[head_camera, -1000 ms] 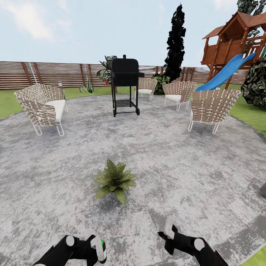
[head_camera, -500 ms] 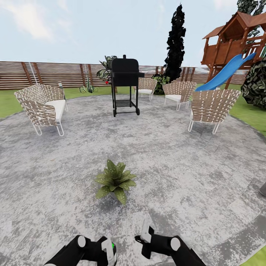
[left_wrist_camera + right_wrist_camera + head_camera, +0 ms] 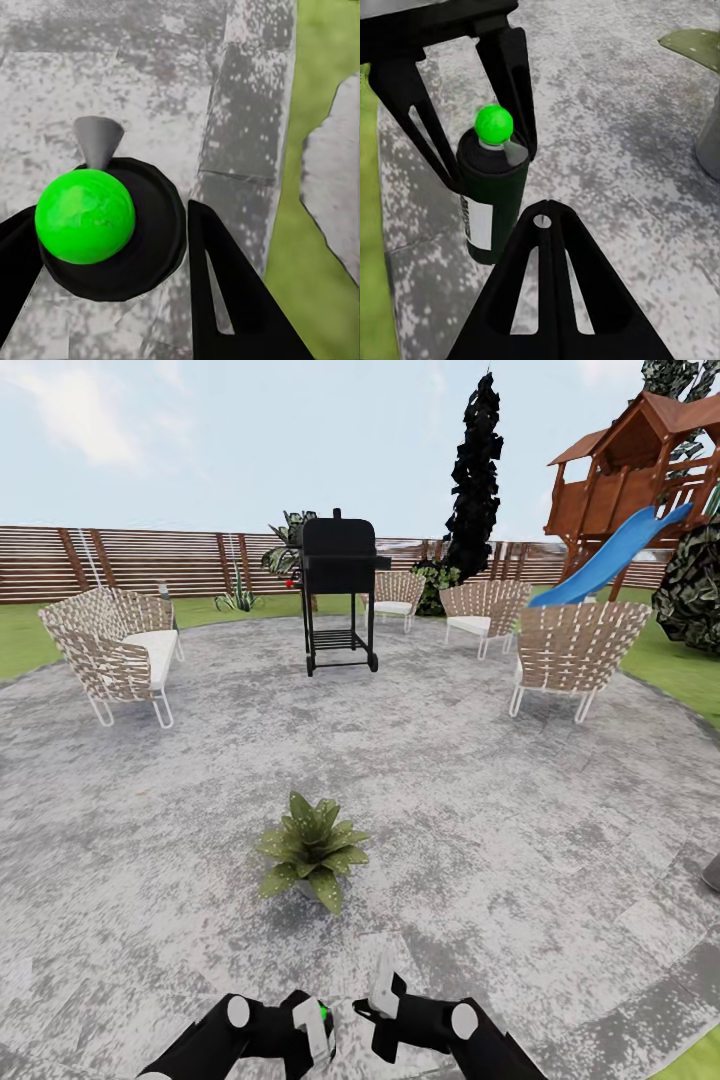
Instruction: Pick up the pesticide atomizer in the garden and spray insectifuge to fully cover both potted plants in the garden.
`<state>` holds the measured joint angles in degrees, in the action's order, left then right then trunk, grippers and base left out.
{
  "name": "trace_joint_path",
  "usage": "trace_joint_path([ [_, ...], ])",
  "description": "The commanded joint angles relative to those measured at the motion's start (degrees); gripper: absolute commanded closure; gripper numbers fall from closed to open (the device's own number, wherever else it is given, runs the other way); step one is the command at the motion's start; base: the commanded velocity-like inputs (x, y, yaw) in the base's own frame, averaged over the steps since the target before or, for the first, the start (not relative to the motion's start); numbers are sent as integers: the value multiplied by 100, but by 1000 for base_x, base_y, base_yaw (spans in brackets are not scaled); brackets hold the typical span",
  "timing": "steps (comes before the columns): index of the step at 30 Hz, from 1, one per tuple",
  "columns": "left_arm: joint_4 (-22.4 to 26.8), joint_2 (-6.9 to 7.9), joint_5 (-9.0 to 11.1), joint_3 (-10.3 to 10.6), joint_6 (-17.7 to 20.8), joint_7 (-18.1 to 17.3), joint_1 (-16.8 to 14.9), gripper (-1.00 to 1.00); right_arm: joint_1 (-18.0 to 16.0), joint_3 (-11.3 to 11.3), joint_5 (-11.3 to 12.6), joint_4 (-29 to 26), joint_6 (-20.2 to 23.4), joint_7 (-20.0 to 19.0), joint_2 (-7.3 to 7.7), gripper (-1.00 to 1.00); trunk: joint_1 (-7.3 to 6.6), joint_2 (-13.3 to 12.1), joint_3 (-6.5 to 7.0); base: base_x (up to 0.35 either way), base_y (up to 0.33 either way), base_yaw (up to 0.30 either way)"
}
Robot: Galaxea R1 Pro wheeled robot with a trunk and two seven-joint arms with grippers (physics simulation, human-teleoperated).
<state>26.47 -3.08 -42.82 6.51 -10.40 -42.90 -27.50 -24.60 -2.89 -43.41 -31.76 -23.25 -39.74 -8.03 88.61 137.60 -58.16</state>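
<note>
The pesticide atomizer [image 3: 491, 191] has a dark body, a white label, a bright green top and a grey nozzle. My left gripper [image 3: 318, 1032] is shut on it low over the paving, its black fingers [image 3: 514, 82] on either side of the bottle. From above, the green top [image 3: 85, 216] and the nozzle [image 3: 97, 139] show between those fingers. My right gripper [image 3: 383, 988] hangs just beside the atomizer, its fingers [image 3: 544, 247] pressed together with nothing between them. One potted plant [image 3: 312, 848], a rosette of pointed green leaves, stands on the round paved patch ahead of both grippers.
A black grill [image 3: 338, 590] stands at the far side of the paving. Wicker chairs [image 3: 115, 645] [image 3: 575, 650] ring the patch. A wooden playset with a blue slide [image 3: 620, 550] is at the right, the slatted fence [image 3: 150, 560] behind. A grass strip [image 3: 315, 150] borders the stones.
Both arms have drawn in toward the middle. The left gripper carried the atomizer to the right, and the right gripper moved left until it sits close beside the bottle.
</note>
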Motion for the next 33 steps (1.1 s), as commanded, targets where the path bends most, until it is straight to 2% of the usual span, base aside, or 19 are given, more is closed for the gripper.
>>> trace_joint_path([
  [1,7,-13,-60,-3,-70,32,-1,100,-1,7,-53,-6,-30,1,-34,100,-1,2,-5,0,0,0],
  [9,3,-44,-60,2,-204,46,-1,100,-2,7,-53,-5,-30,1,-76,100,-1,2,-5,0,0,0],
  [12,-1,-56,-51,3,-621,20,-1,100,-2,7,-53,-5,-30,1,-76,100,-1,2,-5,0,0,0],
  [18,-2,-167,-51,6,-633,18,-1,100,-1,7,-53,-4,-30,1,-76,100,-1,2,-5,0,0,0],
  [29,-2,-193,-51,-1,-647,19,-1,100,-1,7,-53,2,-30,1,-76,100,-1,2,-5,0,0,0],
  [33,-2,-247,-51,-1,-649,19,-1,100,-3,7,-53,0,-30,1,-76,100,-1,2,-5,0,0,0],
])
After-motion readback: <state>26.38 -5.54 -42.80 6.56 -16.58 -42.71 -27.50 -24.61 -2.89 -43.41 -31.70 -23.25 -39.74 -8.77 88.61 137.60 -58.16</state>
